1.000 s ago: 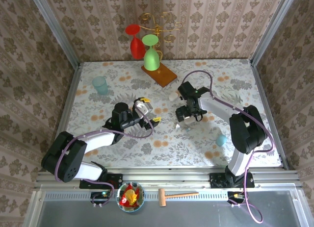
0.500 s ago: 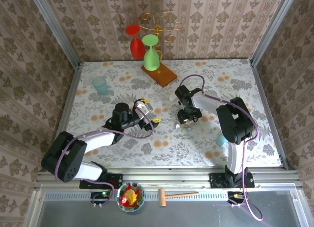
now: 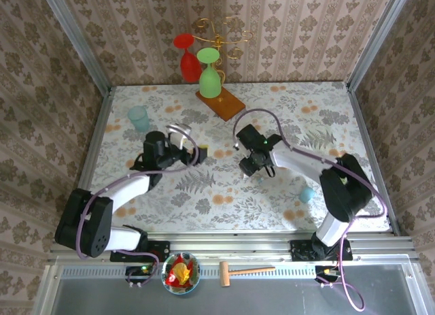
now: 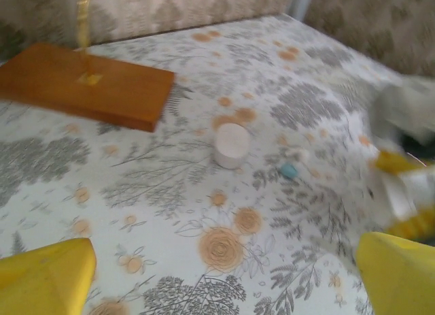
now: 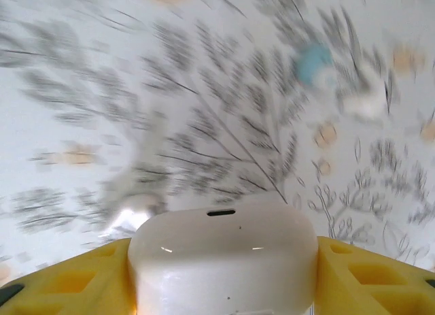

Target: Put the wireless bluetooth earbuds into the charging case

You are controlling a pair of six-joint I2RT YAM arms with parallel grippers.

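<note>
The right gripper (image 5: 223, 277) clamps a white charging case (image 5: 223, 250) between its yellow fingers (image 5: 68, 282) over the floral counter (image 5: 102, 70). The left gripper (image 4: 224, 281) hangs with jaws apart, tiny pale earbuds (image 4: 298, 154) lying blurred ahead of it.

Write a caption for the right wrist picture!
Yellow fingers squeeze a white case above the blurry flowery tablecloth.
</note>
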